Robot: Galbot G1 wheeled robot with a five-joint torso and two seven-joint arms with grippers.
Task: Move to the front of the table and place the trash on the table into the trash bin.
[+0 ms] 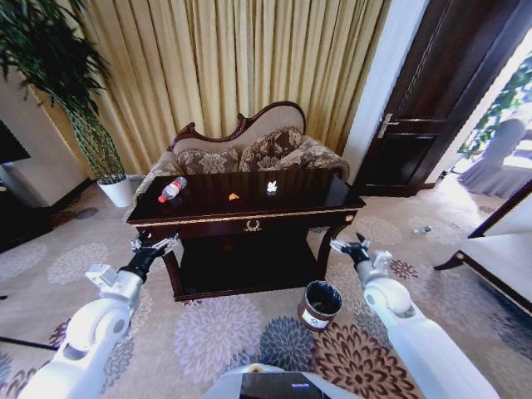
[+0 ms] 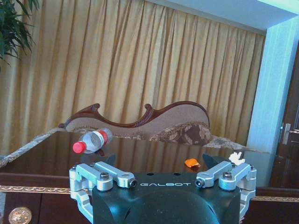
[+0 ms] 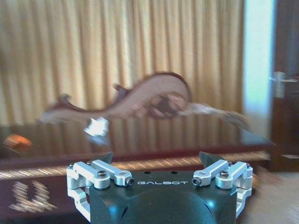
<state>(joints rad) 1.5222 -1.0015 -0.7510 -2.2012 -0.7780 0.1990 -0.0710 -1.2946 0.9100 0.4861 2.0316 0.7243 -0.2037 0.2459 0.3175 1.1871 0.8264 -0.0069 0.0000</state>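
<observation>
The dark glossy table [image 1: 309,201] stands straight ahead. On its top lie a clear bottle with a red cap [image 1: 173,189] at the left, an orange scrap [image 1: 233,197] in the middle and a white scrap [image 1: 271,187] to its right. The brown trash bin [image 1: 320,304] sits on the carpet before the table's right front leg. My left gripper [image 1: 154,247] hovers open near the left front corner. My right gripper [image 1: 349,247] hovers open near the right front corner. The left wrist view shows the bottle [image 2: 92,141], orange scrap [image 2: 191,163] and white scrap [image 2: 236,158] beyond the open left gripper [image 2: 159,161]. The right gripper [image 3: 157,158] faces the table edge [image 3: 140,163].
A carved-back floral sofa [image 1: 241,154] stands right behind the table, before gold curtains. A potted plant in a white pot [image 1: 116,191] is at the back left, a dark door [image 1: 416,125] at the back right. Patterned carpet lies open in front of the table.
</observation>
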